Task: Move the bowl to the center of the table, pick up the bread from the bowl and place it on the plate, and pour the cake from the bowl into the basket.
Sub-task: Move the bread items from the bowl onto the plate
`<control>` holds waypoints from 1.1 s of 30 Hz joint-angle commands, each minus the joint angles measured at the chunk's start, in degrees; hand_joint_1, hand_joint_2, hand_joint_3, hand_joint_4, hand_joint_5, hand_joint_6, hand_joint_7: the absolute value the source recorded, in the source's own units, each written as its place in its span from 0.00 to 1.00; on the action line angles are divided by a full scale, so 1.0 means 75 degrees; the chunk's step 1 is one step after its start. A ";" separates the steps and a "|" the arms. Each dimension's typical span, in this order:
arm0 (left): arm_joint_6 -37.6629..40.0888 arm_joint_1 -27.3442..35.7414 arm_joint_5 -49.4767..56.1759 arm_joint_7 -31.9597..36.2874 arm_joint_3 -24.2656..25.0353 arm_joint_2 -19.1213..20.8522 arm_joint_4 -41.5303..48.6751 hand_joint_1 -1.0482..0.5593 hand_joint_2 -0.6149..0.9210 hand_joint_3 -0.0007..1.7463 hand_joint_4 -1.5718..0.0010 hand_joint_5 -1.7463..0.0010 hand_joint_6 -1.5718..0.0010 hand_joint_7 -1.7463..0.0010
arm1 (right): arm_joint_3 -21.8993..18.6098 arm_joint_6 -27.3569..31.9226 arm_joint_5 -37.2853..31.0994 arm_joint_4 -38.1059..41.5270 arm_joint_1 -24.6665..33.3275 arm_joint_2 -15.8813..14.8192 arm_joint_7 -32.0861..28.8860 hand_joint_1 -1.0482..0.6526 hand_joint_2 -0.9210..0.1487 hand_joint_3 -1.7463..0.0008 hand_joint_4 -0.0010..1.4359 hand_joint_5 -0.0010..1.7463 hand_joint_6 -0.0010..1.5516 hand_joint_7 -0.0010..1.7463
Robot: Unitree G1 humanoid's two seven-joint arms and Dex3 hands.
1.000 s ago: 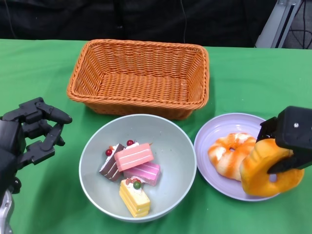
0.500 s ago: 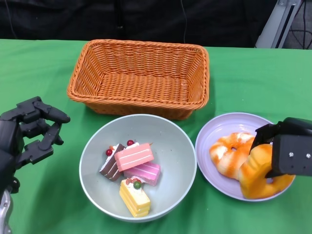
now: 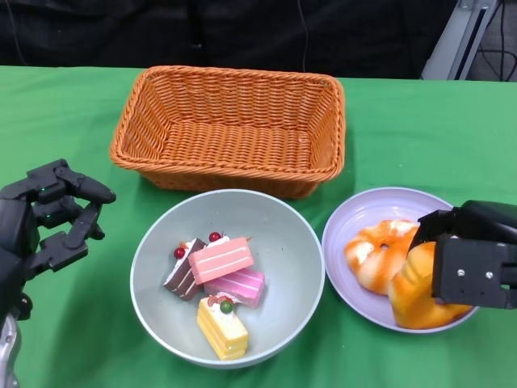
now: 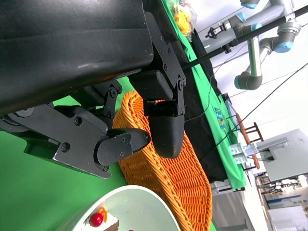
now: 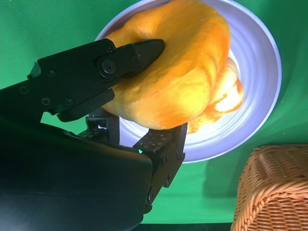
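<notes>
A pale green bowl [image 3: 279,234] sits mid-table and holds several cake slices [image 3: 216,260]. To its right a lilac plate [image 3: 355,212] carries one orange-and-white bread [image 3: 373,252]. My right hand [image 3: 472,260] grips a second orange bread [image 3: 414,293] low over the plate's near right side; the right wrist view shows fingers [image 5: 130,55] clamped around that bread [image 5: 178,72] over the plate [image 5: 260,57]. At the left my left hand [image 3: 48,222] hovers beside the bowl, fingers nearly closed, holding nothing. The orange wicker basket [image 3: 230,129] stands behind the bowl.
A green cloth [image 3: 420,129] covers the table. Dark background and a metal frame lie beyond the far edge. The left wrist view shows the basket [image 4: 168,178], the bowl's rim [image 4: 125,197] and a distant robot arm.
My right hand has lowered the orange bread onto the plate, next to the other bread. The left hand has barely moved.
</notes>
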 commanded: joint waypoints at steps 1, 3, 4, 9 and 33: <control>0.0033 0.0083 0.0004 0.0021 0.0059 0.0167 -0.0121 0.60 0.87 0.43 0.49 0.14 0.47 0.37 | 0.0078 0.0185 -0.0218 -0.0104 0.0084 0.0029 -0.0120 0.46 0.00 0.98 0.50 0.65 0.59 0.12; 0.0039 0.0081 -0.0009 0.0006 0.0060 0.0162 -0.0119 0.61 0.87 0.43 0.49 0.14 0.47 0.37 | 0.0088 0.0273 -0.0299 -0.0141 0.0082 0.0042 -0.0142 0.44 0.00 0.99 0.51 0.59 0.60 0.08; 0.0038 0.0078 -0.0015 0.0002 0.0062 0.0159 -0.0114 0.61 0.87 0.43 0.49 0.14 0.47 0.37 | 0.0094 0.0305 -0.0330 -0.0158 0.0082 0.0044 -0.0158 0.43 0.00 0.99 0.52 0.56 0.60 0.07; -0.0028 0.0054 0.0072 0.0041 0.0055 0.0197 -0.0021 0.61 0.87 0.43 0.49 0.14 0.47 0.37 | 0.0108 0.0619 -0.0526 -0.0393 0.0144 0.0095 -0.0268 0.39 0.03 1.00 0.53 0.56 0.61 0.04; 0.0032 0.0064 -0.0052 -0.0049 0.0072 0.0179 -0.0054 0.60 0.87 0.42 0.49 0.15 0.46 0.38 | 0.0688 0.1423 -0.1304 -0.0399 -0.0061 -0.0094 0.0738 0.35 0.00 0.96 0.52 0.79 0.70 0.08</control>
